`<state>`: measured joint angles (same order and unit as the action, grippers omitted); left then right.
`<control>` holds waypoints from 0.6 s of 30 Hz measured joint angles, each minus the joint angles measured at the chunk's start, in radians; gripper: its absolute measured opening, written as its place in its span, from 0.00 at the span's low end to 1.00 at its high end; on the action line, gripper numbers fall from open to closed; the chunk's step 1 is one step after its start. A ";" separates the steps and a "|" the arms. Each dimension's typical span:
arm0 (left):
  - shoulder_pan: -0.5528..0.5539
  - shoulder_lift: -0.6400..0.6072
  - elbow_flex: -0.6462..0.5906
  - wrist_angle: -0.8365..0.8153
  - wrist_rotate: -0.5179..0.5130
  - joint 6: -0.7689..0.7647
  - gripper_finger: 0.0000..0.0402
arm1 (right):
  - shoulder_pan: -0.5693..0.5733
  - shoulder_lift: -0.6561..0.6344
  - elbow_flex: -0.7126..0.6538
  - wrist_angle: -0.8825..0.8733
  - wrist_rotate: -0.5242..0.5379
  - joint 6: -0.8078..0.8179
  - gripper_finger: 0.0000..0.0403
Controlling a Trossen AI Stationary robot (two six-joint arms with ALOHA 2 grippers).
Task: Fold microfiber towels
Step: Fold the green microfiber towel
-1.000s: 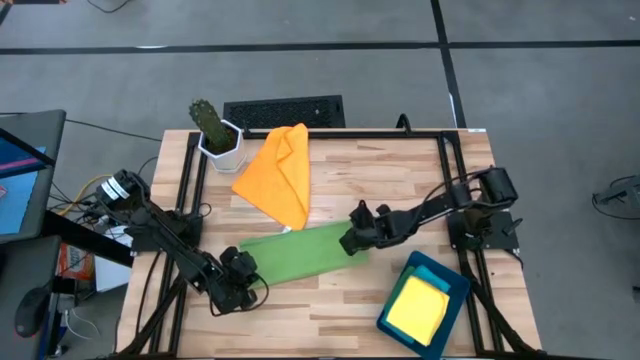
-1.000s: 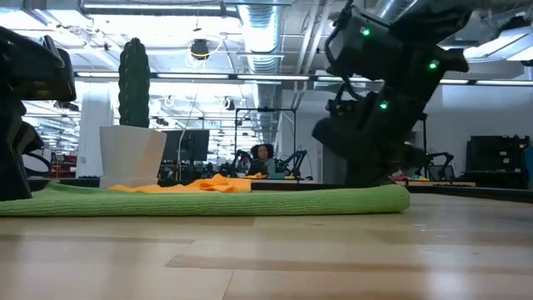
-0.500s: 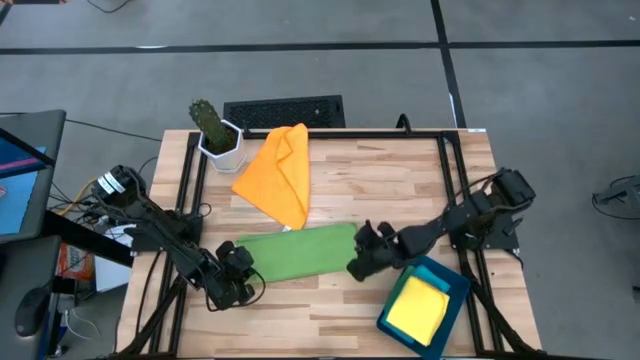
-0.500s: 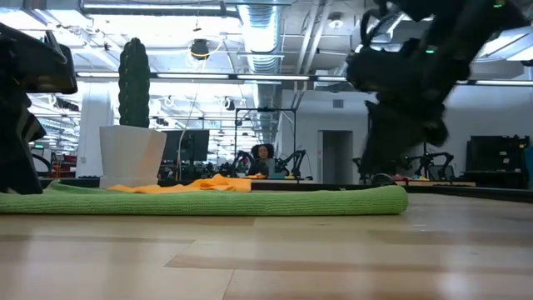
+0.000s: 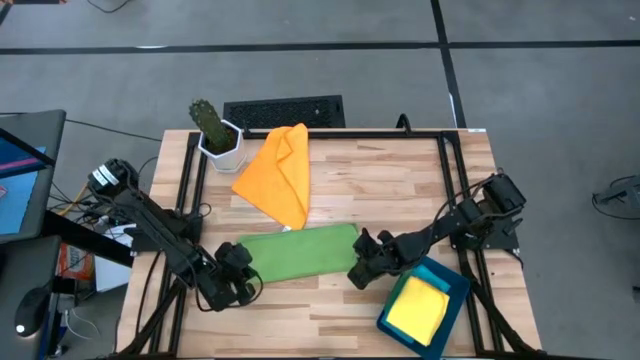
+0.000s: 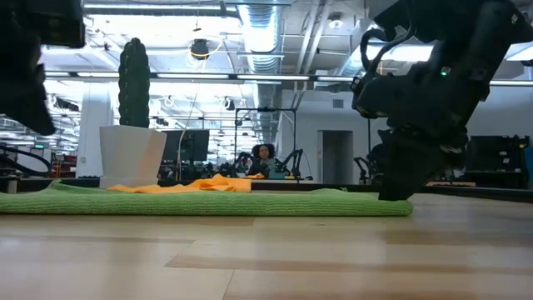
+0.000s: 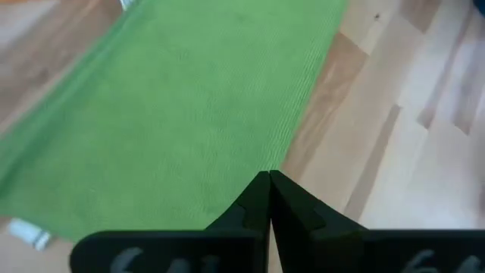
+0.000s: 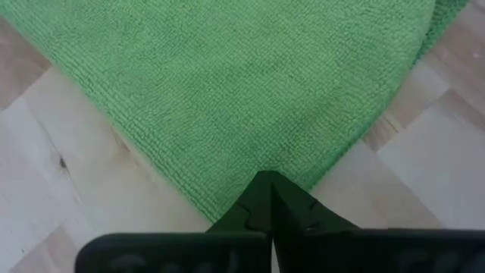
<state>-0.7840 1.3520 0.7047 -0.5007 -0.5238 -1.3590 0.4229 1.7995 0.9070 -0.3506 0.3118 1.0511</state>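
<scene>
- Grey concrete floor surrounds the pale wooden slatted worktop (image 5: 400, 190) in the high view. We see a green microfiber towel (image 5: 300, 251) lying as a long flat strip near the front middle, which we judge to be folded once. The left hand (image 5: 243, 285) sits at its left end and the right hand (image 5: 362, 272) at its right end. A crumpled orange microfiber towel (image 5: 280, 172) lies behind it, not yet folded, beside a small cactus in a white pot (image 5: 216, 131). A folded yellow microfiber towel (image 5: 417, 307) rests in the dark teal rectangular tray (image 5: 455, 287) at the front right, so we count that one as done.
- From the low view we see an open workshop with ceiling lights behind the worktop. The green towel (image 6: 208, 202) lies flat in a thin layer, the orange towel (image 6: 208, 184) just behind it, and the right hand (image 6: 400, 187) stands at its right end, close to the surface.
- Through the left wrist view we see the left hand's fingers (image 7: 258, 208) pressed together with nothing between them, poised over the green towel's (image 7: 174, 114) edge.
- Through the right wrist view we see the right hand's fingers (image 8: 265, 205) likewise closed and empty, at the towel's (image 8: 242, 83) border.
- We judge two towels stored (yellow on top of teal-blue), the green one mid-fold, the orange one waiting; no other towels show.
</scene>
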 joint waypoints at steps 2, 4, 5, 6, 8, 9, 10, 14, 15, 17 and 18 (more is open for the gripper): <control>-0.018 0.035 -0.006 0.014 0.002 -0.041 0.00 | -0.001 -0.013 -0.001 -0.004 0.001 -0.002 0.05; -0.041 0.084 -0.009 0.007 0.010 -0.084 0.00 | -0.001 -0.020 -0.003 -0.004 0.000 -0.012 0.04; -0.053 0.111 -0.009 0.007 0.023 -0.105 0.00 | -0.001 -0.023 -0.003 -0.008 0.000 -0.012 0.04; -0.063 0.138 -0.009 0.009 0.039 -0.128 0.00 | -0.002 -0.027 -0.004 -0.017 0.000 -0.012 0.04; -0.082 0.190 -0.009 0.008 0.091 -0.173 0.00 | -0.002 -0.030 -0.006 -0.019 -0.003 -0.012 0.06; -0.093 0.208 -0.009 0.008 0.109 -0.192 0.00 | -0.002 -0.030 -0.006 -0.019 -0.003 -0.012 0.06; -0.101 0.223 -0.007 0.009 0.106 -0.210 0.00 | -0.002 -0.030 -0.006 -0.019 -0.003 -0.013 0.06; -0.127 0.247 -0.005 0.007 0.071 -0.245 0.00 | -0.002 -0.034 0.007 -0.026 -0.003 -0.027 0.06; -0.128 0.246 -0.005 0.003 0.068 -0.246 0.00 | -0.002 -0.042 0.011 -0.026 -0.003 -0.033 0.05; -0.129 0.247 -0.005 -0.005 0.072 -0.249 0.00 | 0.001 -0.048 0.031 -0.018 -0.001 -0.038 0.04; -0.129 0.247 -0.005 -0.008 0.074 -0.249 0.00 | 0.001 -0.047 0.039 -0.018 -0.001 -0.040 0.04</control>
<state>-0.9127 1.5986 0.6994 -0.5085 -0.4498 -1.6083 0.4236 1.7523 0.9456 -0.3690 0.3107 1.0115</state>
